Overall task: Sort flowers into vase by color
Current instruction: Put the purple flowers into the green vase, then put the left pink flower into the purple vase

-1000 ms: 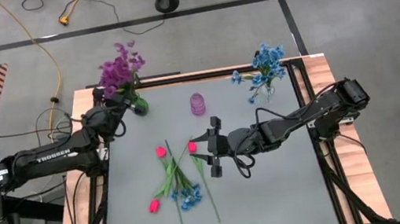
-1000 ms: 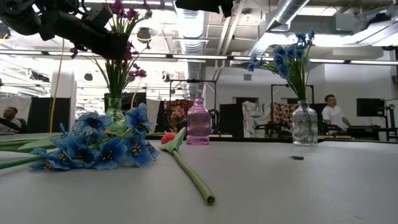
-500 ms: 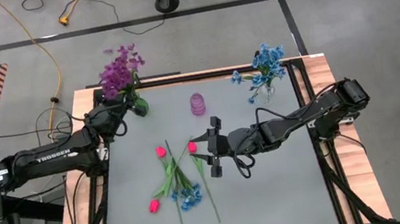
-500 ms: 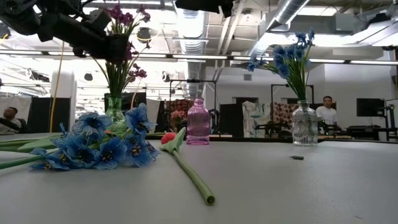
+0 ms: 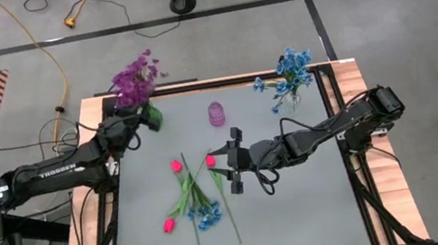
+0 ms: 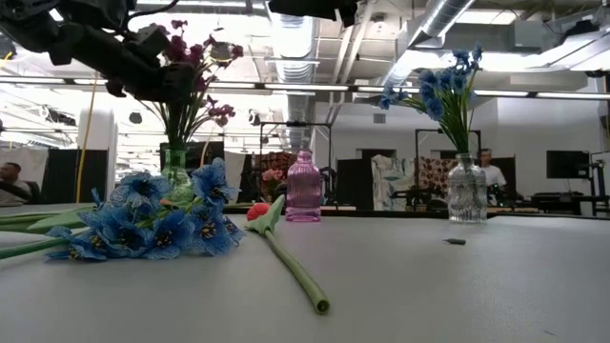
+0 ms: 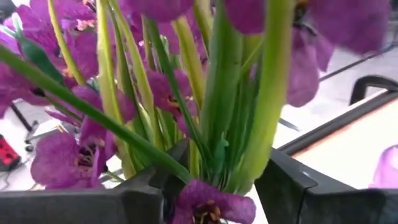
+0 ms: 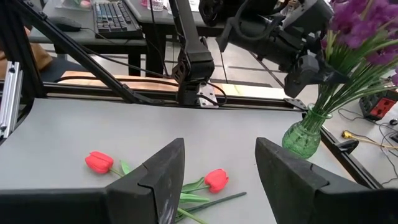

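Left wrist view: purple flowers' stems (image 7: 217,124) stand between the left tool's (image 7: 214,186) parted fingers.

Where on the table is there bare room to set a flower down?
Bare: the mat's right half, below the right tool, and the strip between the pink vase and the blue-flower vase. Crowded: the loose flowers left of centre, and the green vase corner, where the left tool stands.
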